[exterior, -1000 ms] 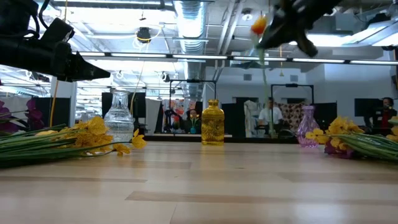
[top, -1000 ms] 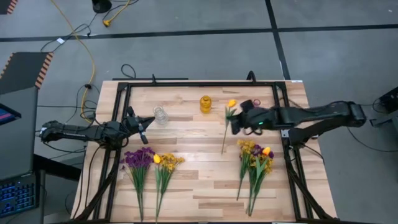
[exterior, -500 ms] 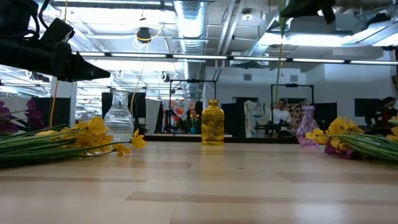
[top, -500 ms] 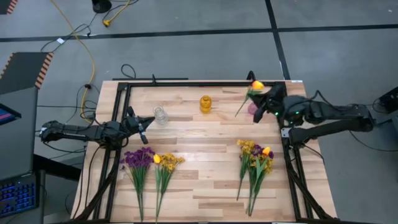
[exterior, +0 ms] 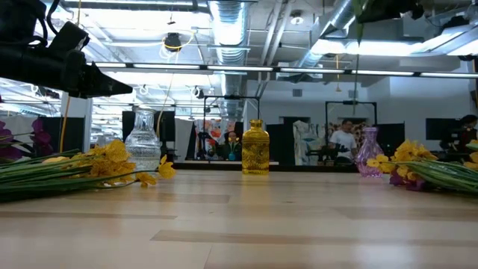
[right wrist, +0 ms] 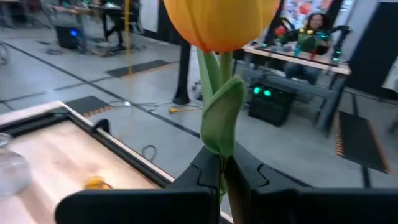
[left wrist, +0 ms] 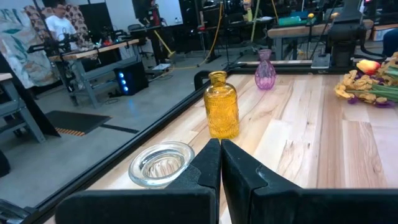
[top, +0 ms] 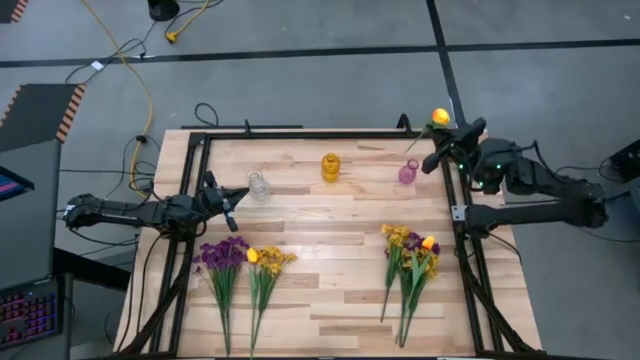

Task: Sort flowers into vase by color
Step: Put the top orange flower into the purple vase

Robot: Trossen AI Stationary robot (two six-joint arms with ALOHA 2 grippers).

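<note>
My right gripper is raised over the table's far right corner and shut on an orange-yellow tulip. The bloom stands above the fingers, and the stem hangs below them. A purple vase stands under it, a yellow vase at the far middle, and a clear vase left of that. Flowers lie along the near side: purple and yellow bunches on the left, a mixed bunch on the right. My left gripper waits shut beside the clear vase. My right gripper pinches the tulip's green stem between its two fingers, just below the leaf under the bloom. The fingers come at it about level and lie across the stem. The tulip is lifted clear of the table, bloom up, its long stem hanging down.
A black frame rail runs around the tabletop. People sit at desks in the room beyond the far edge. Bare wood lies in the table's middle.
My right gripper has carried the tulip up and toward the table's far right corner, rolling as it went. The tulip has swung from the middle of the table to above the purple vase. Its bloom now sits past the far edge in the high view.
</note>
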